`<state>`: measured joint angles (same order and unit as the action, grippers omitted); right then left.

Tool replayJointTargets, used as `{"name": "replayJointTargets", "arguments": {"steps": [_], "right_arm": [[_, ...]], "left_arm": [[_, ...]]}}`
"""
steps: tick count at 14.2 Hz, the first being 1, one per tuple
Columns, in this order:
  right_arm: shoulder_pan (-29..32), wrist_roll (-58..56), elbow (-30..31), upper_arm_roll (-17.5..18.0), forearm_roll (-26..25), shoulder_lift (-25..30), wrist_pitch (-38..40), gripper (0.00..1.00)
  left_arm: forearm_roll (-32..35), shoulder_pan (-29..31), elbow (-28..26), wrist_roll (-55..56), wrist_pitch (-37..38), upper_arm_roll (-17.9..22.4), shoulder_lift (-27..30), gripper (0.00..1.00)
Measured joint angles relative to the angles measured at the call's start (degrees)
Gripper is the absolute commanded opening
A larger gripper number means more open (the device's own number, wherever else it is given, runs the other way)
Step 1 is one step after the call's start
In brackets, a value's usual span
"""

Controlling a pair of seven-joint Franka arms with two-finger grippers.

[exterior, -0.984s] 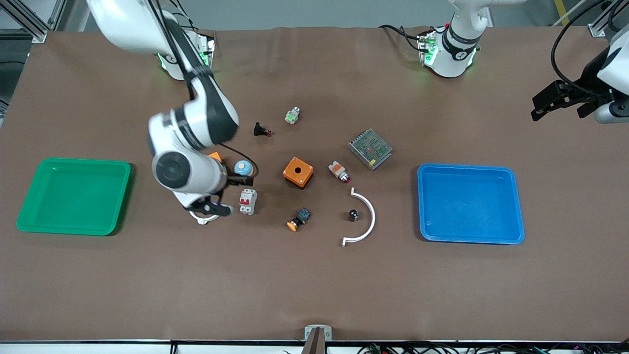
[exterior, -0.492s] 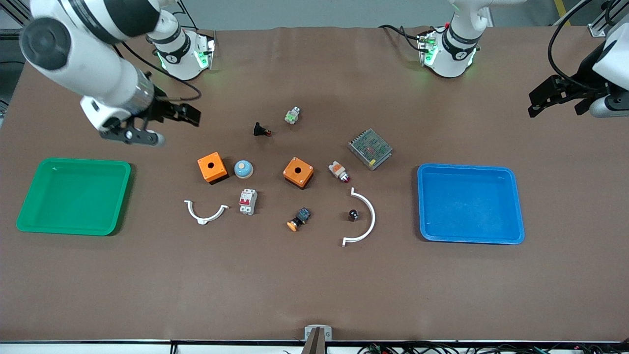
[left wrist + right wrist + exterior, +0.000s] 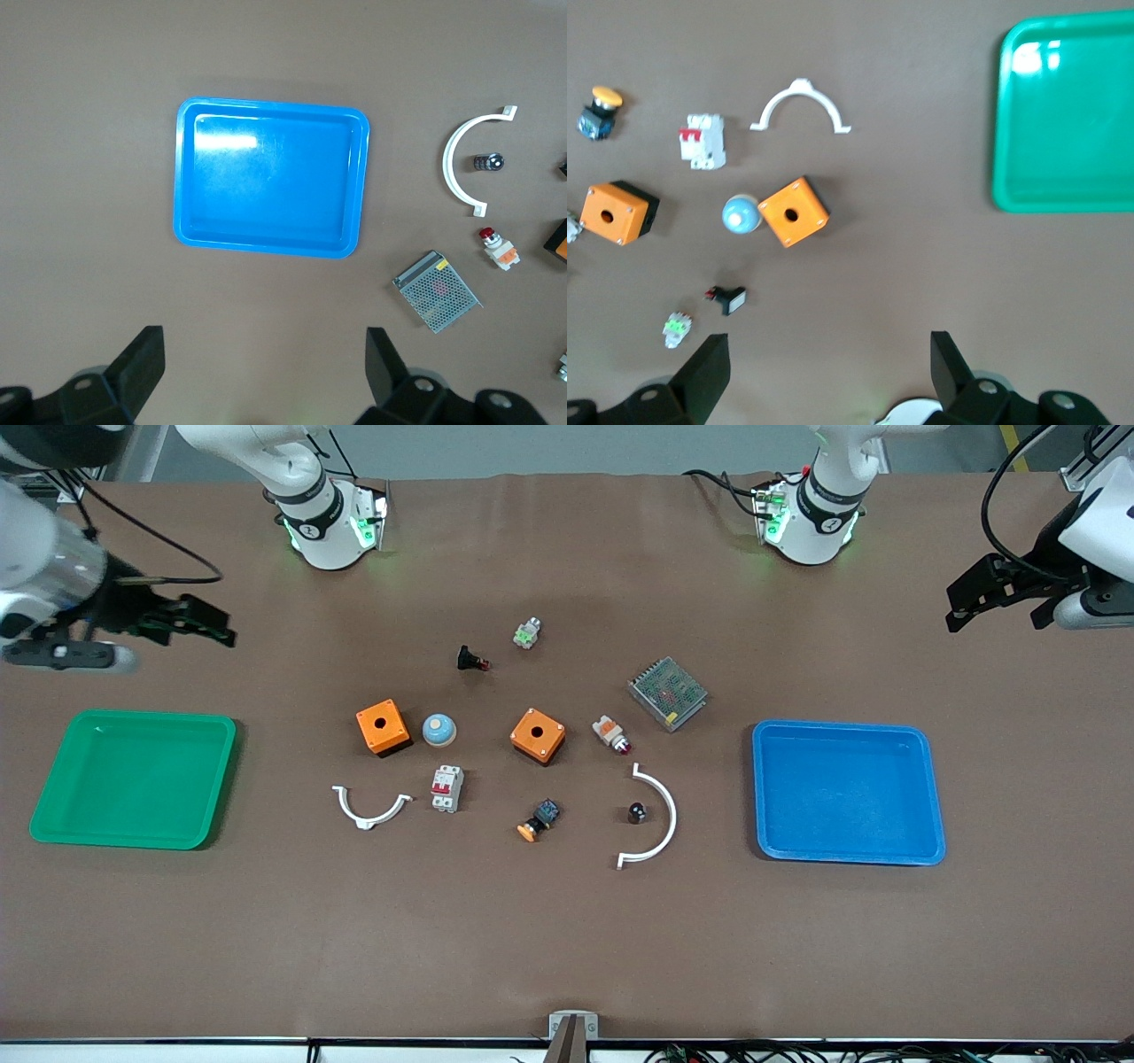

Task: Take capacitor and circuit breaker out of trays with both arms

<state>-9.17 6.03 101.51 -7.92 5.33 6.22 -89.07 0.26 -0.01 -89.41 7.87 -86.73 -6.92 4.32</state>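
Observation:
The capacitor (image 3: 636,811), a tiny black cylinder, lies on the table inside the curve of a white arc (image 3: 660,819); it also shows in the left wrist view (image 3: 487,162). The breaker (image 3: 446,788), a grey-white block with red levers, lies beside another white arc (image 3: 370,808) and shows in the right wrist view (image 3: 702,142). My right gripper (image 3: 199,624) is open and empty, high over bare table at the right arm's end. My left gripper (image 3: 1001,607) is open and empty, high over bare table at the left arm's end.
A green tray (image 3: 133,778) sits at the right arm's end and a blue tray (image 3: 846,793) at the left arm's end. Between them lie two orange boxes (image 3: 383,726) (image 3: 537,735), a blue dome (image 3: 438,729), an orange-capped button (image 3: 538,821) and a grey mesh unit (image 3: 667,693).
My right arm has swung up and away from beside the breaker to the right arm's end of the table, uncovering an orange box and a white arc. My left gripper has drifted slightly.

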Motion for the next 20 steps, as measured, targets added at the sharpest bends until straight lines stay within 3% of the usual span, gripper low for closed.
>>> {"name": "replayJointTargets", "arguments": {"steps": [4, 9, 16, 20], "right_arm": [[2.5, -3.0, -8.2, 0.0, -3.2, -3.3, -0.2, 1.00], [3.9, -3.1, -16.7, 0.1, -3.3, -10.3, -0.2, 1.00], [4.2, -3.2, -17.4, 0.6, -3.3, -11.2, 2.0, 1.00], [4.2, -3.2, -13.8, 0.7, -3.3, -10.3, -0.1, 1.00]], "left_arm": [[0.0, 0.0, -0.1, 0.0, -0.7, -0.2, 0.0, 1.00], [0.0, 0.2, -0.1, 0.0, -1.3, -0.1, -0.5, 1.00], [0.0, 0.2, -0.1, 0.0, -1.4, -0.1, -1.0, 1.00], [0.0, 0.2, -0.1, 0.0, -1.4, -0.1, -1.0, 1.00]]}}
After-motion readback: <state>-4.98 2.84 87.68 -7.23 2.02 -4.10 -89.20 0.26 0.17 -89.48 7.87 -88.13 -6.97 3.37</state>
